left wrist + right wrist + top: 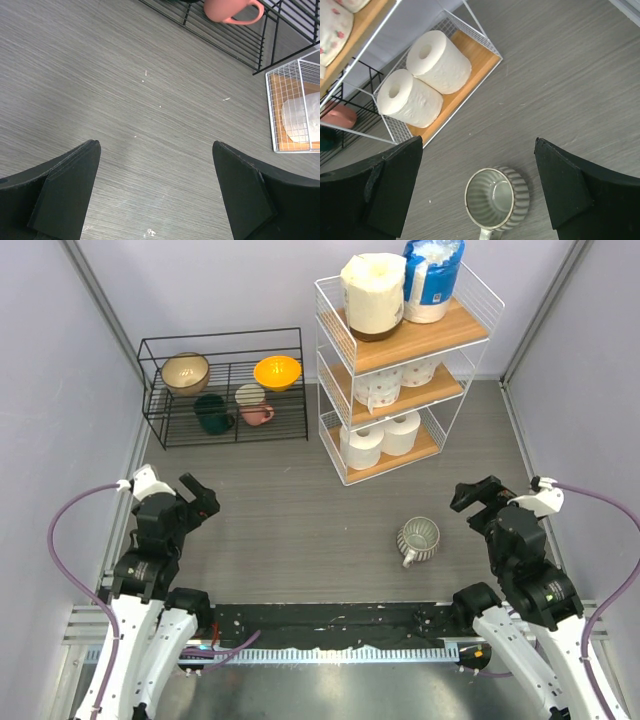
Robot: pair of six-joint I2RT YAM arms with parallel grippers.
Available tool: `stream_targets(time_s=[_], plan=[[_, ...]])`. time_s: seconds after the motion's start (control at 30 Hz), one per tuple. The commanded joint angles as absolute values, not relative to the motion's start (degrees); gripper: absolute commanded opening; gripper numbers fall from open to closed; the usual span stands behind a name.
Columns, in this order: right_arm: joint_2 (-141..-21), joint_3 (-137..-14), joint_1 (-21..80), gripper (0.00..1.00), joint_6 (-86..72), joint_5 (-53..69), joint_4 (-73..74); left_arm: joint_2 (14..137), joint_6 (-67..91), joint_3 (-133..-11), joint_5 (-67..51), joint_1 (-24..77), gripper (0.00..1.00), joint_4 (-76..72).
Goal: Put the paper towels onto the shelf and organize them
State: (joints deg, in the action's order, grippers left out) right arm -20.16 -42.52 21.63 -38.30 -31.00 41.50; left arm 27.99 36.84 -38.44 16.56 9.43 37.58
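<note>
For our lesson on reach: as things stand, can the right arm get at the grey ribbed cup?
Probably yes: the grey ribbed cup sits on open table near the right gripper, whose jaws stand open, with nothing in between.

The shelf point(420, 340) is set ahead and to the left of the right gripper point(476, 496), well apart from it. The paper towels point(382, 440) are held on it, two to each lower board and one on the top board. A cup point(418, 538) is laid on the table point(300, 500) near the right gripper, to its left. A wire rack point(285, 415) with bowls point(277, 371) is set ahead of the left gripper point(200, 498), left of the shelf.
</note>
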Motion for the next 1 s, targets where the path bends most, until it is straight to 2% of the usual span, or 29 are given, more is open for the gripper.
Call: stream_targets(time_s=[0.0, 0.23, 0.43, 0.7, 0.83, 0.97], plan=[[-20.8, -43.6, 21.5, 1.00, -41.0, -34.9, 42.7, 29.4, 36.2, -39.9, 17.1, 9.7, 1.00, 36.3], [-20.0, -41.8, 21.5, 0.99, -41.6, -34.9, 41.8, 28.8, 35.7, -39.8, 15.7, 9.6, 1.00, 35.2], [-22.5, -41.0, 21.5, 1.00, -38.1, -27.3, 33.5, 27.4, 35.8, -39.3, 15.1, 9.6, 1.00, 34.8], [-39.7, -41.2, 21.5, 0.99, -39.9, -18.8, 11.8, 28.1, 35.5, -39.4, 13.4, 9.7, 1.00, 34.6], [-47.8, -40.0, 21.5, 1.00, -39.6, -16.6, -4.6, 27.9, 35.4, -39.2, 12.7, 9.7, 1.00, 34.4], [-55.4, -44.3, 21.5, 1.00, -38.6, -16.2, -9.4, 28.1, 35.3, -39.3, 12.3, 9.7, 1.00, 34.3]])
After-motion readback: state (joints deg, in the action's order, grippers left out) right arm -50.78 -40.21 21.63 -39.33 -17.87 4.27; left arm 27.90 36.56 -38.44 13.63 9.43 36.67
